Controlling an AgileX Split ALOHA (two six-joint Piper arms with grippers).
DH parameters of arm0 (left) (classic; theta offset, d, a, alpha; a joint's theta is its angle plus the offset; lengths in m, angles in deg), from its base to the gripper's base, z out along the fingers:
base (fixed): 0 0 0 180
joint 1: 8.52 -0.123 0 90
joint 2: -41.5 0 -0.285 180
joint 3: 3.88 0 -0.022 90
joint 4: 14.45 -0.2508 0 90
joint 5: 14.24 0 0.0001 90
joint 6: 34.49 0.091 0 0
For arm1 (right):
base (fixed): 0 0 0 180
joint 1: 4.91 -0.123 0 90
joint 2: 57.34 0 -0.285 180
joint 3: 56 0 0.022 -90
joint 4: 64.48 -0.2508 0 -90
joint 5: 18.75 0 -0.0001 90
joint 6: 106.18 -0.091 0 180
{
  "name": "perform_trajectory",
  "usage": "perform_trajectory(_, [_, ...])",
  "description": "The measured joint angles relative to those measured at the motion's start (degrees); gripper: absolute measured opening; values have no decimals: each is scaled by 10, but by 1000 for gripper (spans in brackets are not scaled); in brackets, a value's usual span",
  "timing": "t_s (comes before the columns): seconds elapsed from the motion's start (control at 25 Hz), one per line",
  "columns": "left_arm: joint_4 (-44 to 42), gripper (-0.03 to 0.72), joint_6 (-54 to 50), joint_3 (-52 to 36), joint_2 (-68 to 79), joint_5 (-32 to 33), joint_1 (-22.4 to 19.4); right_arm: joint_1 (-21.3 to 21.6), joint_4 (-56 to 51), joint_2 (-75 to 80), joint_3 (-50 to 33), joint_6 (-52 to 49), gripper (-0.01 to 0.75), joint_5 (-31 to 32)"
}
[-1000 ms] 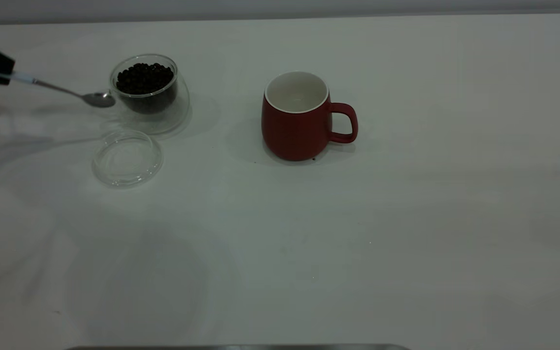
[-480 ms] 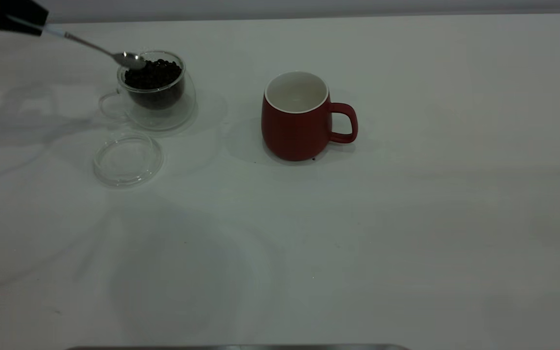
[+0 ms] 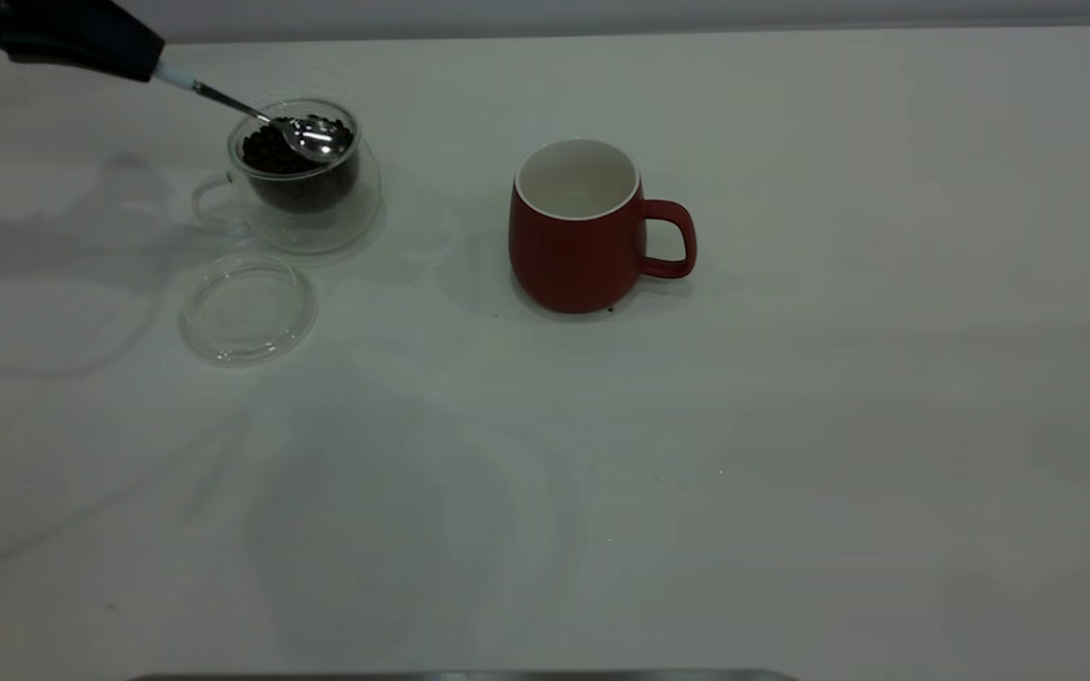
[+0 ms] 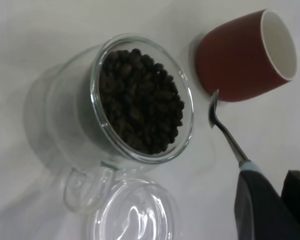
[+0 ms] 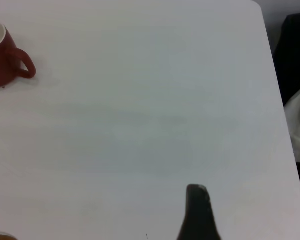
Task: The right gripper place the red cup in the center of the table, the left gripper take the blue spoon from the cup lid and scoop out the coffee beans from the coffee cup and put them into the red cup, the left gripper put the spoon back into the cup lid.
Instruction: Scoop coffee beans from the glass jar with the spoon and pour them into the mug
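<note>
My left gripper (image 3: pixel 140 59) is at the table's far left, shut on the pale handle of the blue spoon (image 3: pixel 223 98). The spoon slants down, and its shiny bowl (image 3: pixel 320 139) hangs over the mouth of the coffee cup (image 3: pixel 307 189), on the side toward the red cup. Coffee beans (image 4: pixel 140 102) fill the glass cup nearly to the rim. The spoon (image 4: pixel 225 132) shows edge-on in the left wrist view, with the gripper (image 4: pixel 272 197) behind it. The cup lid (image 3: pixel 247 307) lies flat in front of the glass cup. The red cup (image 3: pixel 575 232) stands upright mid-table, handle right. My right gripper (image 5: pixel 197 207) hovers far from the red cup (image 5: pixel 4 62).
The white table (image 3: pixel 791 426) stretches wide to the right and front of the cups. The table's far-right edge (image 5: pixel 275 100) shows in the right wrist view, with dark and white objects beyond it. A grey strip (image 3: pixel 460 675) runs along the front edge.
The left gripper rose and moved right with the spoon. The spoon bowl went from beside the glass cup to over its mouth. The glass cup, tilted a second ago, now stands upright slightly to the right.
</note>
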Motion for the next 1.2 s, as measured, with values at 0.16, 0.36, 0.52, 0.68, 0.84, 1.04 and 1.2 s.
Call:
perform_trajectory(0.16, [0, 120, 19, 0, 0, -17, 0, 0, 0, 0, 0, 0, 588, 0])
perform_trajectory(0.36, [2, 120, 37, 1, 0, -45, 0, 0, 0, 0, 0, 0, 588, 0])
perform_trajectory(0.52, [4, 120, 41, 6, 0, -62, -6, 0, 0, 0, 0, 0, 588, 0])
perform_trajectory(0.68, [5, 120, 51, 6, 12, -88, -6, 0, 0, 0, 0, 0, 588, 0])
perform_trajectory(0.84, [20, 120, 52, 6, 34, -93, -6, 0, 0, 0, 0, 0, 588, 0])
perform_trajectory(1.04, [45, 120, -7, 6, 49, -90, -6, 0, 0, 0, 0, 0, 588, 0])
perform_trajectory(1.2, [45, 120, -107, 6, 50, -90, -6, 0, 0, 0, 0, 0, 588, 0])
